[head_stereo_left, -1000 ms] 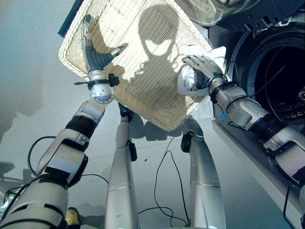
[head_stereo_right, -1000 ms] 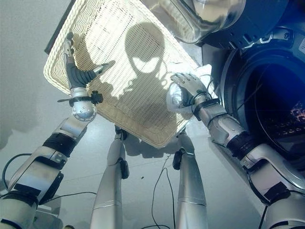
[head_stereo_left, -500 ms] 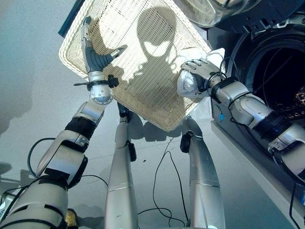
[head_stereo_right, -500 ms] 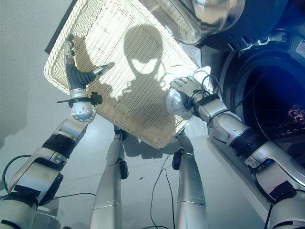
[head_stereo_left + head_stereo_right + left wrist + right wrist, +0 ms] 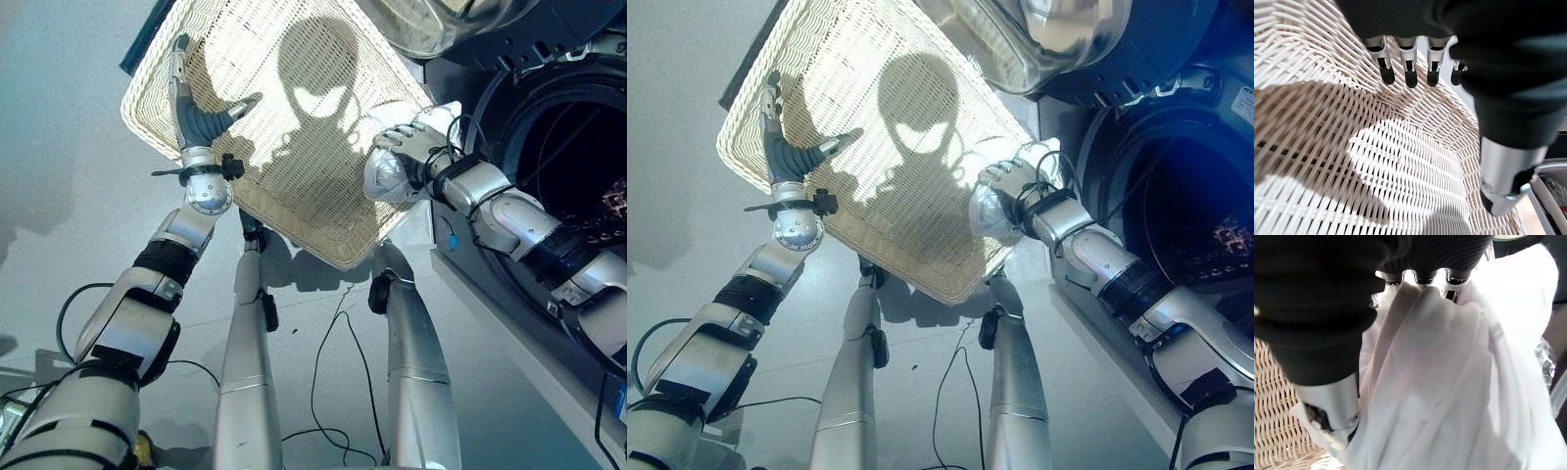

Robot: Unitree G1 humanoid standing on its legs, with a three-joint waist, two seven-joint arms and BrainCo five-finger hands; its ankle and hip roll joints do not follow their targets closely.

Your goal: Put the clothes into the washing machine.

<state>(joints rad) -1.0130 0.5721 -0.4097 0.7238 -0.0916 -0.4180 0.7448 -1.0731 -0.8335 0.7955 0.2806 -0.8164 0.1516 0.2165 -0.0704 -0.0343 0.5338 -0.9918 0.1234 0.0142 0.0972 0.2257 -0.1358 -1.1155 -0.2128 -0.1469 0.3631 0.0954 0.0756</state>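
Nearest to me on the left, my left hand (image 5: pixel 201 116) rests flat inside the big woven basket (image 5: pixel 872 117). Its fingers are straight and spread, and they hold nothing. The dark tips (image 5: pixel 1409 76) point along the woven floor by the basket's wall. The thumb sticks out to the right.

Over on the right, my right hand (image 5: pixel 409 149) is at the basket's right edge. Its fingers are open over a bunch of white cloth (image 5: pixel 1449 382), so it is not grasping the cloth. The cloth is soft and thin, and it hangs in folds under the hand. Part of it lies against the basket's rim, and part of it sticks out past the rim toward the machine.

Just right of the basket is the washing machine (image 5: pixel 1176 108). It is dark blue. Its round opening (image 5: pixel 578 166) is big and dark inside, and it sits just beside my right hand. The cloth is not inside it yet.

Farther away, above the basket's far right corner, I see the machine's shiny round door (image 5: pixel 1058 39) standing open.
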